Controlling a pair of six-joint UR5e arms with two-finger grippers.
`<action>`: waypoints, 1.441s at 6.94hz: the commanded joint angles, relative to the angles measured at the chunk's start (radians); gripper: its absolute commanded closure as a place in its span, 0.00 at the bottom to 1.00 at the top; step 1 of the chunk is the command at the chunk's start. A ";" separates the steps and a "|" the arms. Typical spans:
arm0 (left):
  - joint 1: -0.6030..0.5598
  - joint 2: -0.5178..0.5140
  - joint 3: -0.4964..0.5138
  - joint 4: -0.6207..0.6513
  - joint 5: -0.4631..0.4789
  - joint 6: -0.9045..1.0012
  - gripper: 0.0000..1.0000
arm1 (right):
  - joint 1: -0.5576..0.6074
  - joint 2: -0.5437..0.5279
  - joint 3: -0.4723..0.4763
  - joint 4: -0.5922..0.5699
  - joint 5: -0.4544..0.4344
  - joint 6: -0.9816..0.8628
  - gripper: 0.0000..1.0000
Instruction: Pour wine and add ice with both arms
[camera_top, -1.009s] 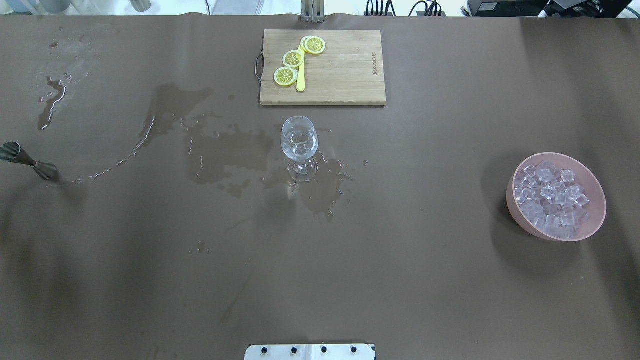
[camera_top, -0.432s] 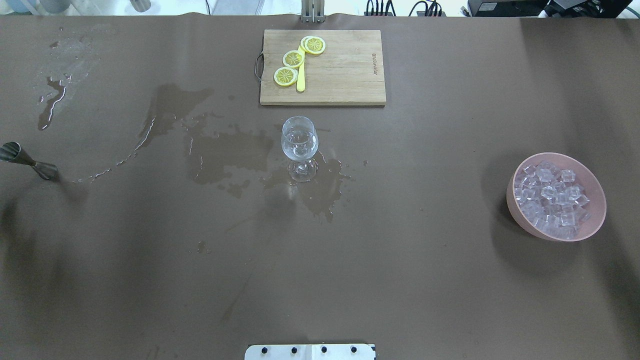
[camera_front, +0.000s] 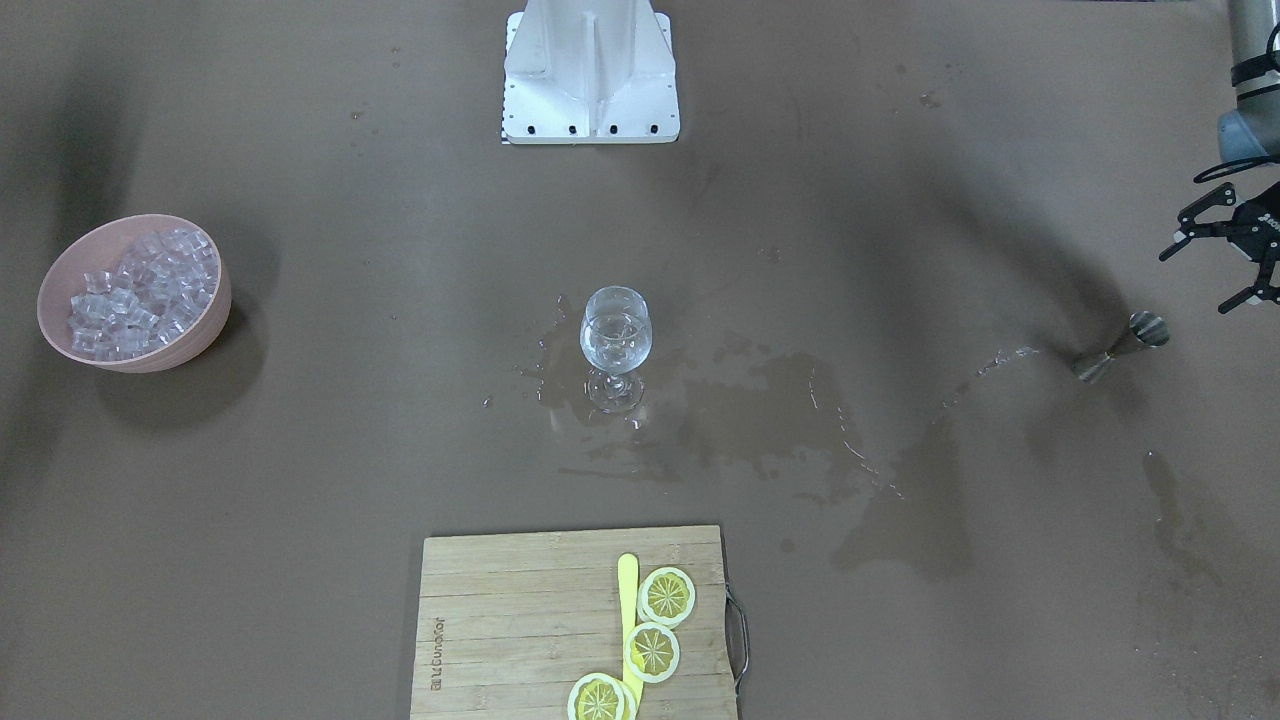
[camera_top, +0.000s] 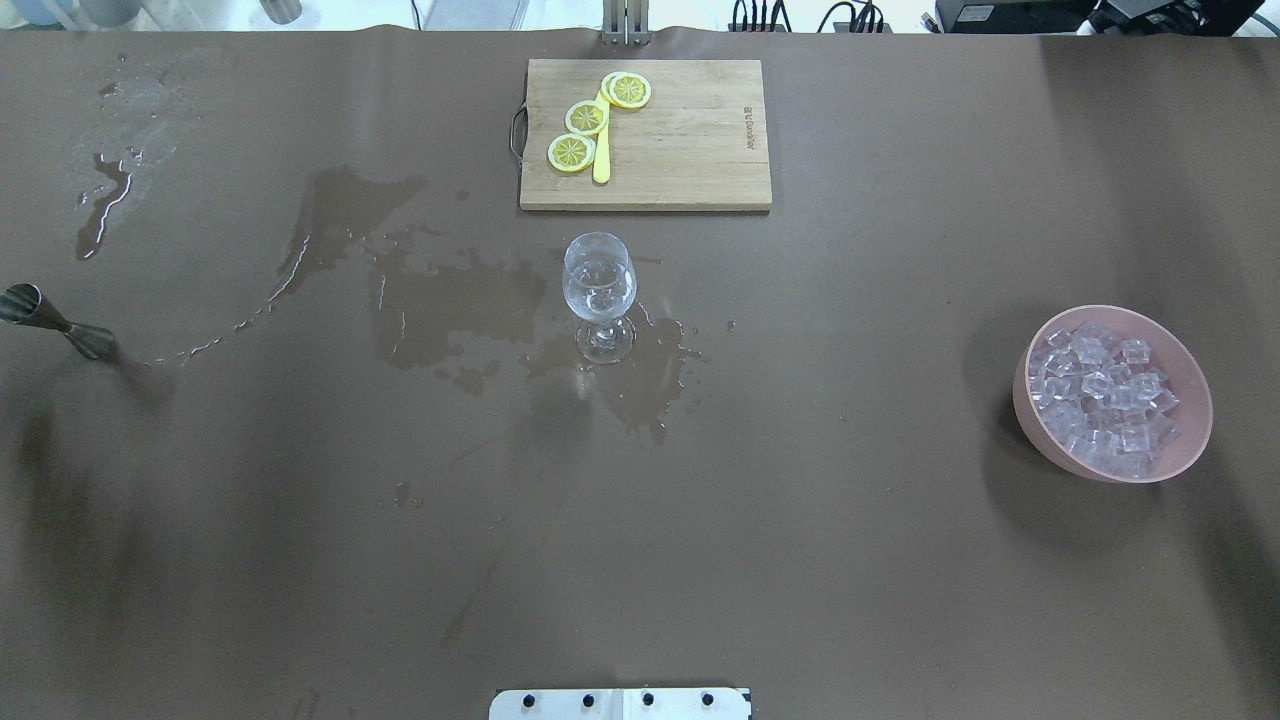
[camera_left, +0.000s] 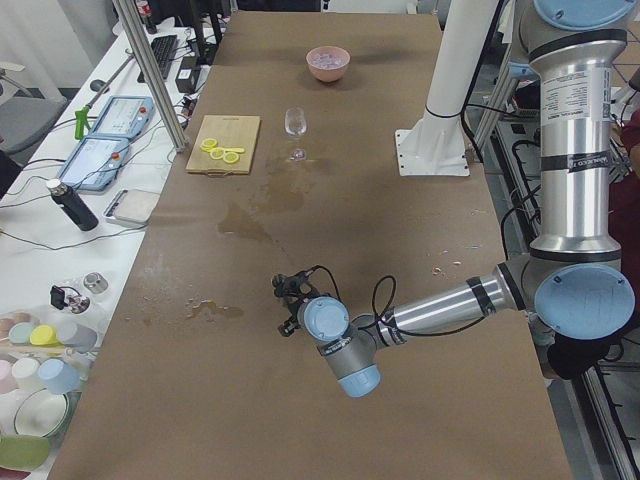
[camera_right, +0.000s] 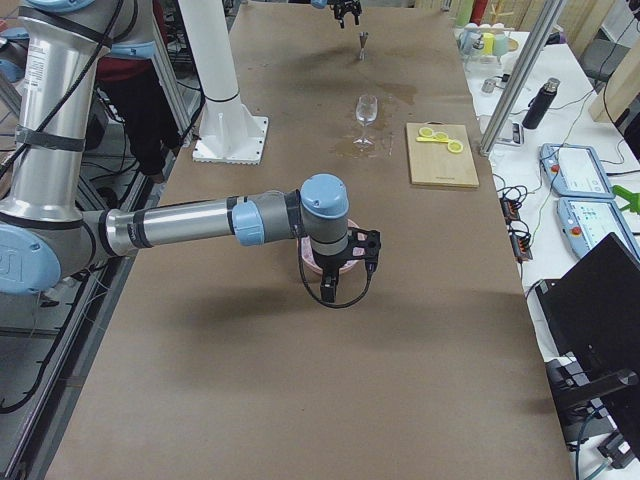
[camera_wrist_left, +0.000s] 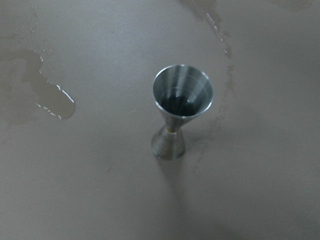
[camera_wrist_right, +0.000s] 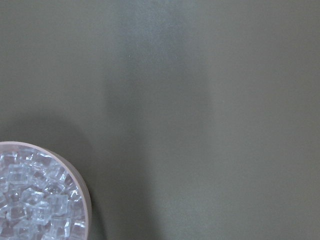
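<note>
A clear wine glass (camera_top: 599, 285) stands upright mid-table with a little colourless wine in it; it also shows in the front view (camera_front: 616, 340). A pink bowl (camera_top: 1190, 440) at the right holds several small clear ice cubes (camera_top: 1100, 395). A steel jigger (camera_top: 50, 320) stands at the left edge and shows upright in the left wrist view (camera_wrist_left: 180, 107). My left gripper (camera_front: 1205, 275) is open and empty, hanging just beside the jigger. My right gripper (camera_right: 345, 268) hovers by the bowl; it is open.
A wooden cutting board (camera_top: 680, 150) with lemon slices (camera_top: 586, 118) and a yellow stick lies behind the glass. Wet spill patches (camera_top: 450, 300) spread left of and around the glass. The white arm mount (camera_front: 590, 70) sits at the near edge.
Nothing on the table has moved. Only the arm shadow at the left edge has shifted slightly.
</note>
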 joint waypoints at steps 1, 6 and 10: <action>0.000 -0.004 0.006 -0.013 -0.038 -0.048 0.03 | -0.020 0.000 0.001 0.005 -0.006 0.004 0.00; 0.000 -0.050 0.041 -0.011 -0.043 -0.342 0.02 | -0.031 -0.006 -0.001 0.008 -0.006 0.001 0.00; 0.002 -0.049 0.079 -0.209 0.134 -0.347 0.02 | -0.032 -0.009 -0.002 0.008 0.000 0.002 0.00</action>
